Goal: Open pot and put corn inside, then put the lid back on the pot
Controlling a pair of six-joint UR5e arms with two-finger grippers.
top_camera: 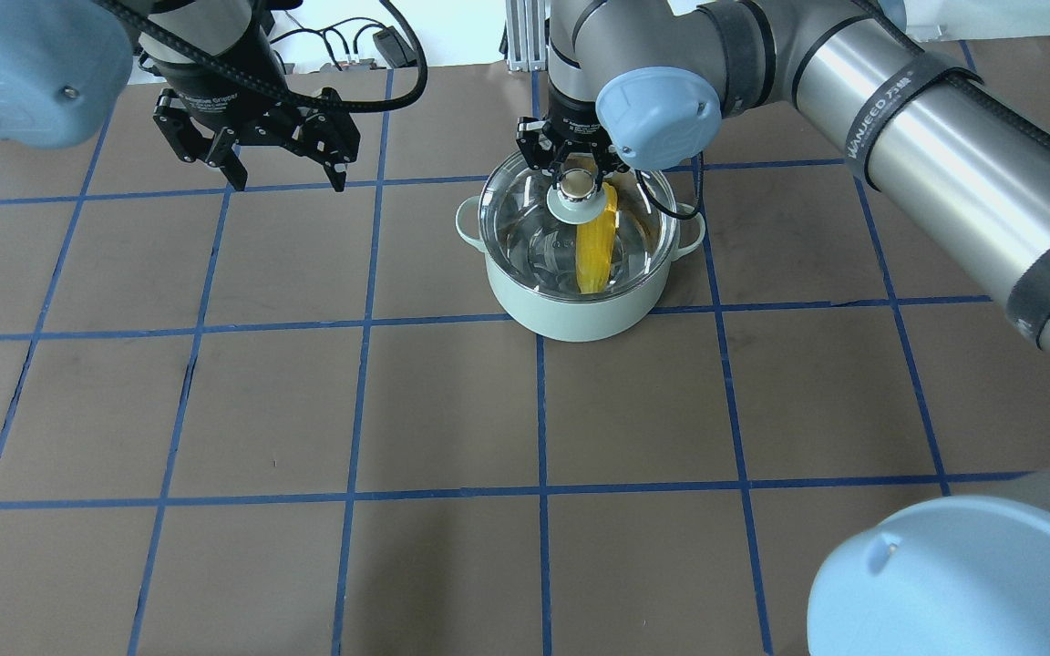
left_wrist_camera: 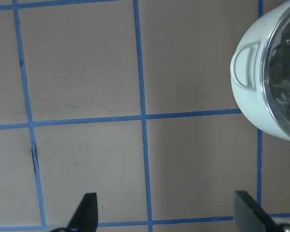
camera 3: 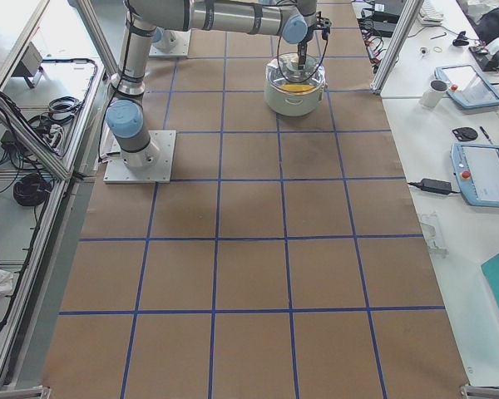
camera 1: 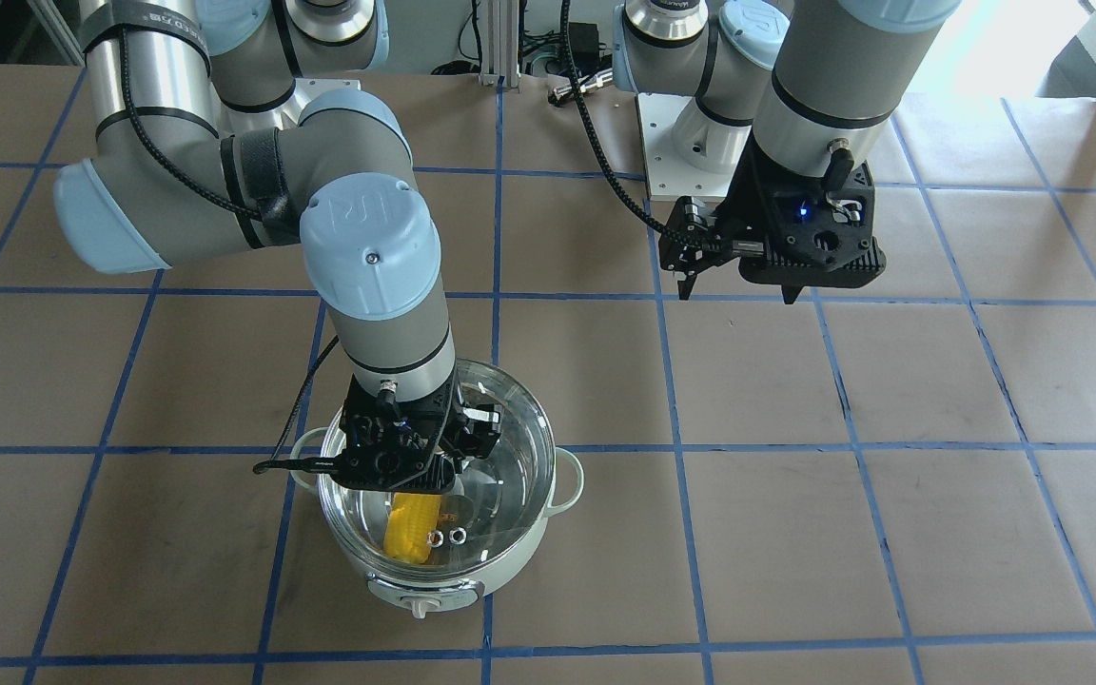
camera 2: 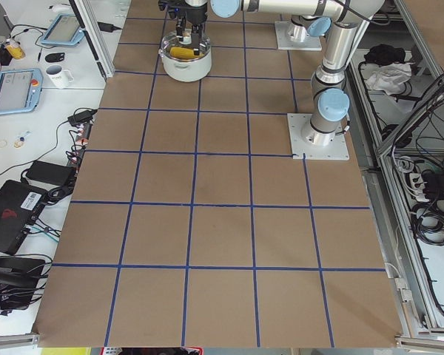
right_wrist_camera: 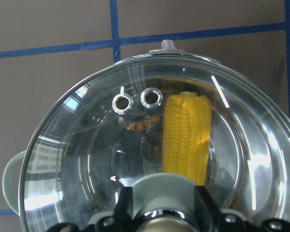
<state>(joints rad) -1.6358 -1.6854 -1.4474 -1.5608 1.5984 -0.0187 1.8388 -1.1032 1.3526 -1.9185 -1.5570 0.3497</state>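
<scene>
The right arm reaches out over the bench (top_camera: 397, 410), wrist pointing straight down, and the right tool (top_camera: 577, 182) grips the knob of the lid (top_camera: 525, 239). The left arm hangs well aside, the left tool (top_camera: 289, 182) pointing down, fingers spread wide.

— Where does the round pale mint-green pot (top_camera: 571, 314) stand?
— Upright, far back, slightly right of centre.
— And the bright yellow corn cob (top_camera: 593, 260)?
— Lying inside it, under the round clear glass lid (top_camera: 530, 228), which covers the pot's mouth.
</scene>
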